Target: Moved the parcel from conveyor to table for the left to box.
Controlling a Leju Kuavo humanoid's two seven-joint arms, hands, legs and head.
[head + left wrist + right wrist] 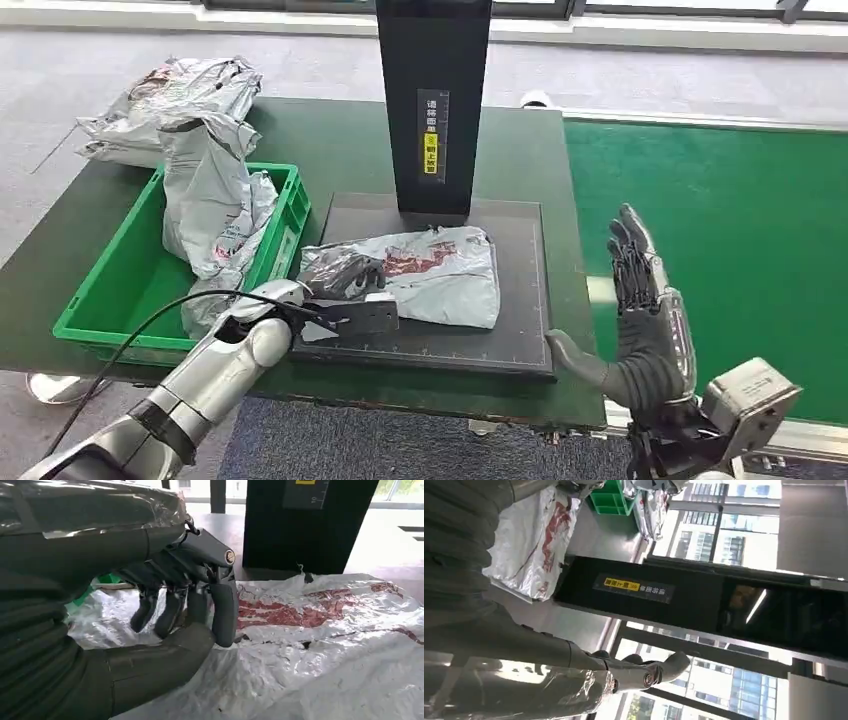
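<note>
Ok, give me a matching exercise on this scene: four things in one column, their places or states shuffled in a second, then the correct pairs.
Things:
1. left hand
2. right hand
3. green crate
4. parcel

Places or states:
A. raised with fingers spread, holding nothing
B. lying flat on the black platform
C. resting on the parcel's end
D. at the table's left, with a grey bag inside

Pairs: 1-C, 2-A, 3-D, 4-B

Parcel (420, 272) on platform (520, 300) before post (433, 100); crate (110, 290) left, conveyor (720, 220) right
</note>
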